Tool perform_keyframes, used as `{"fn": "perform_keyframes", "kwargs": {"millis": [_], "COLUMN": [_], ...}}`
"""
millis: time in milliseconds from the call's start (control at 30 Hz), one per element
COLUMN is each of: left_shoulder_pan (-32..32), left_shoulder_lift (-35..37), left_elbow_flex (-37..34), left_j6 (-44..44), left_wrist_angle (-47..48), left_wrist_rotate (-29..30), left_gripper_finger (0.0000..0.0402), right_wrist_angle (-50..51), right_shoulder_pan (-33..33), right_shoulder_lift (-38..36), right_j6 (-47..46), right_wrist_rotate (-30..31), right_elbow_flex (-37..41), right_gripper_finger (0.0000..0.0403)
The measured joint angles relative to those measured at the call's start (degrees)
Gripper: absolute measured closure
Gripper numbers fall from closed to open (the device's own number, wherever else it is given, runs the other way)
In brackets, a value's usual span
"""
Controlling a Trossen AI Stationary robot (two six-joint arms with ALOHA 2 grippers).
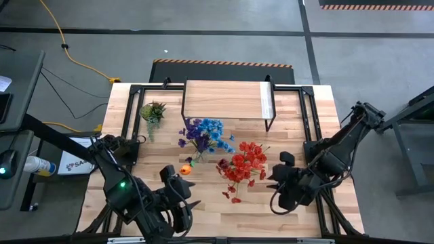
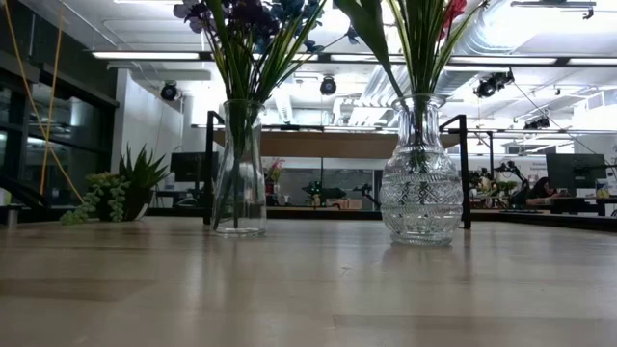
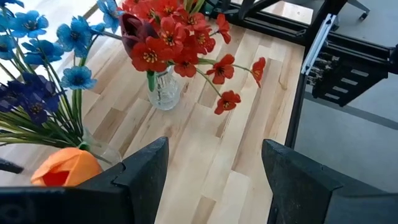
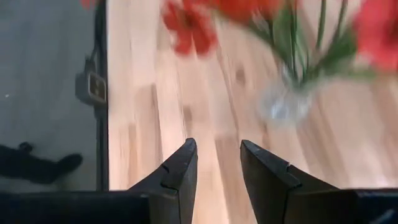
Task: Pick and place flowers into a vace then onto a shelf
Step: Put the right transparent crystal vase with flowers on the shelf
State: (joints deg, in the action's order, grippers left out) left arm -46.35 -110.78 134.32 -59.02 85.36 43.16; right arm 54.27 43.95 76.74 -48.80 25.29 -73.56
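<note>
Blue and purple flowers [image 1: 203, 133] stand in a slim glass vase [image 2: 239, 173]. Red flowers [image 1: 245, 165] stand in a round cut-glass vase [image 2: 419, 183]; both vases rest with their bases on the tabletop. An orange bloom [image 1: 185, 169] sits low beside the blue bunch [image 3: 65, 168]. The wood-topped shelf [image 1: 225, 100] stands at the far edge. My left gripper [image 1: 182, 190] is open near the near edge, facing the red bunch [image 3: 214, 177]. My right gripper [image 1: 277, 169] is open, right of the red flowers [image 4: 217, 165], and holds nothing.
A small green spiky plant [image 1: 152, 112] stands left of the shelf [image 2: 120, 188]. Black frame rails run along the table's left and right edges [image 1: 308, 115]. Bare wood lies between the vases and the near edge [image 1: 230, 213].
</note>
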Motion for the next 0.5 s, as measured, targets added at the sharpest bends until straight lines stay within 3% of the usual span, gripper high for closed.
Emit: {"fn": "perform_keyframes", "kwargs": {"millis": [300,500], "left_shoulder_pan": [-0.2,-0.2], "left_shoulder_lift": [0.0,0.0], "left_elbow_flex": [0.0,0.0], "left_j6": [-0.3,-6.6], "left_wrist_angle": [-2.4,-3.0], "left_wrist_rotate": [-3.0,-12.1], "left_gripper_finger": [0.0110,0.0110], "right_wrist_angle": [4.8,4.7], "right_shoulder_pan": [5.5,10.2], "right_shoulder_lift": [0.0,0.0], "right_j6": [-10.4,-19.5], "right_wrist_rotate": [-1.3,-1.1], "right_elbow_flex": [0.0,1.7], "right_gripper_finger": [0.0289,0.0289]}}
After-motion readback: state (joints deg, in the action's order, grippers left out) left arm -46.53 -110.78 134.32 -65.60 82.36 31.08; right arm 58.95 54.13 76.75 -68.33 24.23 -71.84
